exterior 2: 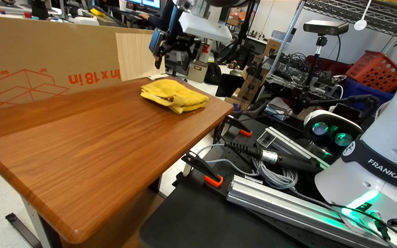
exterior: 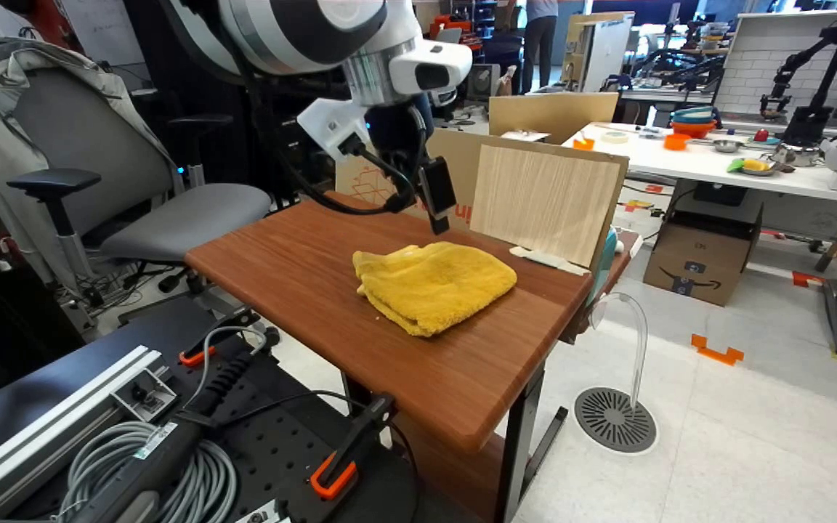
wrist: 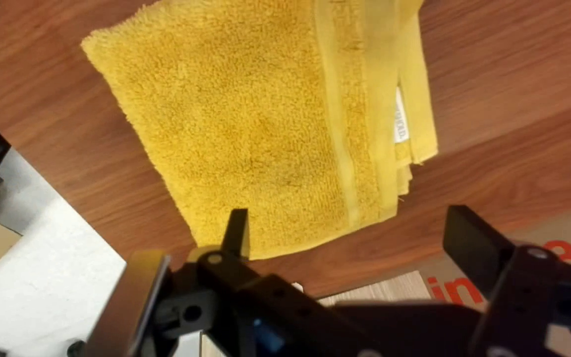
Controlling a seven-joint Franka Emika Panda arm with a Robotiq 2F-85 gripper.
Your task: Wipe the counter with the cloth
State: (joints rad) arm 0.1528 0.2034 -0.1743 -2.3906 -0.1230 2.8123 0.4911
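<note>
Jaws spread, the gripper (wrist: pixel 347 212) hangs clear of the folded cloth (wrist: pixel 251 119), likely light, soft and best pinched centrally through every layer.

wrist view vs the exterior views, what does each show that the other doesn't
Only in the wrist view: lettering on the tag of the cloth.

Only in the exterior views, and in both of them: the clamps and the coiled grey cable.

Shared by all: the cloth lying on the counter, the hand, the wood panel and the cardboard with red print.
</note>
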